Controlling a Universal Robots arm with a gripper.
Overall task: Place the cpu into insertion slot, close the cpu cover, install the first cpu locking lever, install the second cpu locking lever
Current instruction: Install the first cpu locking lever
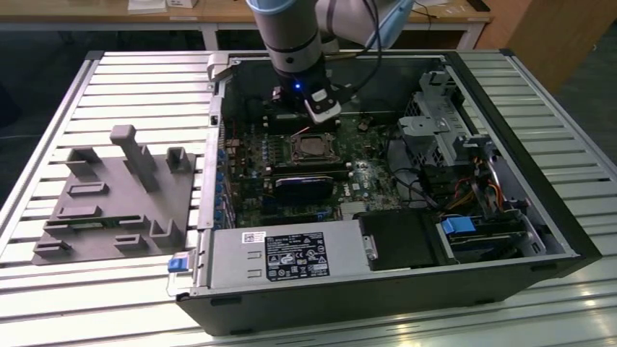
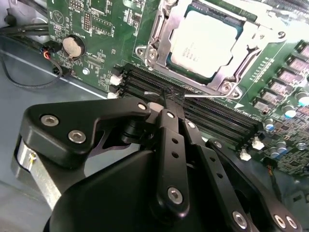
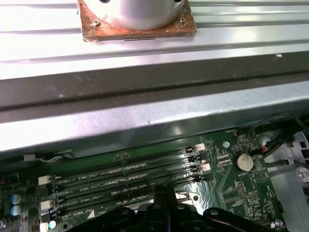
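With the gripper [image 2: 171,102] pressed together at the locking lever [image 2: 210,95], push squarely so the thin wire cannot slip aside.

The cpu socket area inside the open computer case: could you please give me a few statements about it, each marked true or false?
1. The flat silver-grey square cpu is already seated on the green motherboard. True.
2. The thin square silver metal cpu cover stands upright and open. False: it lies flat around the chip's edges.
3. The black gripper is right by the long black memory slots. True.
4. The gripper hangs over the grey plate outside the case. False: in the exterior view it reaches inside the open black computer case, close to the chip.
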